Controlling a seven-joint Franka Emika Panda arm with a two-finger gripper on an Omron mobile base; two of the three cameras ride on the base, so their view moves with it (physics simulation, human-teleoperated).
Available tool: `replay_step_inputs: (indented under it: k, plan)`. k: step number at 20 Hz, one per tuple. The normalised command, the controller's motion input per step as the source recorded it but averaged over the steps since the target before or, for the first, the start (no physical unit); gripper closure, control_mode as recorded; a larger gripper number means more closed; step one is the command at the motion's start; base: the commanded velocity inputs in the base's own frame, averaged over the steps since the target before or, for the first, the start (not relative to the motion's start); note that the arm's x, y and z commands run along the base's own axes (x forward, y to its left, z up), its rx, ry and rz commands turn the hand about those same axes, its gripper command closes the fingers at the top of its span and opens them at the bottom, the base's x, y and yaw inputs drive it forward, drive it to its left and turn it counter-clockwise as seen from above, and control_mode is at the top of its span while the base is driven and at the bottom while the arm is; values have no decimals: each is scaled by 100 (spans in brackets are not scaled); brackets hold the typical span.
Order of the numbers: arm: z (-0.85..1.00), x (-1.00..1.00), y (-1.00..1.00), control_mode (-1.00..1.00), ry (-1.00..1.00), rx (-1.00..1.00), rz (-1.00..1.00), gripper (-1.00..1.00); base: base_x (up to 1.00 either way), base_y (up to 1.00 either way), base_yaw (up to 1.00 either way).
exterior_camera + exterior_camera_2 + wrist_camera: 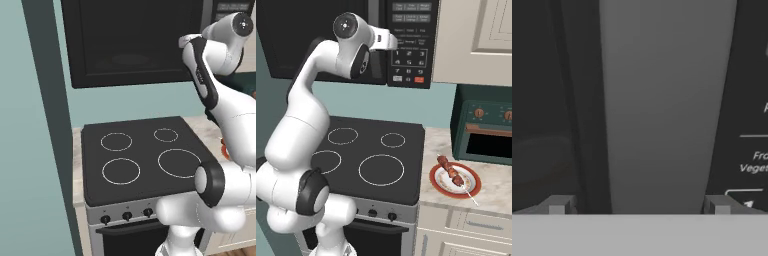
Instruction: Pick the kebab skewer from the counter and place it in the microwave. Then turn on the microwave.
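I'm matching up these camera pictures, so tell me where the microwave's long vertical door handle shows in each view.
Left base view: the grey vertical door handle runs down the large black boxy microwave at upper right, partly behind the white arm.
Right base view: top centre, a grey strip beside the keypad.
Hand view: a broad grey band up the middle, between the open end effector's tips.
Shared landmark: the microwave's dark glass door.
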Motion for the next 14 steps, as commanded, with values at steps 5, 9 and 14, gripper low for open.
replay_step_inputs:
  k: [5, 9, 14]
  plan:
    - [0, 29, -10, -100, -3, 2, 0, -100, 0, 0, 0]
    - [0, 25, -5, -100, -1, 2, 0, -100, 0, 0, 0]
    - [-2, 10, 0, -100, 1, 0, 0, 100, 0, 0, 0]
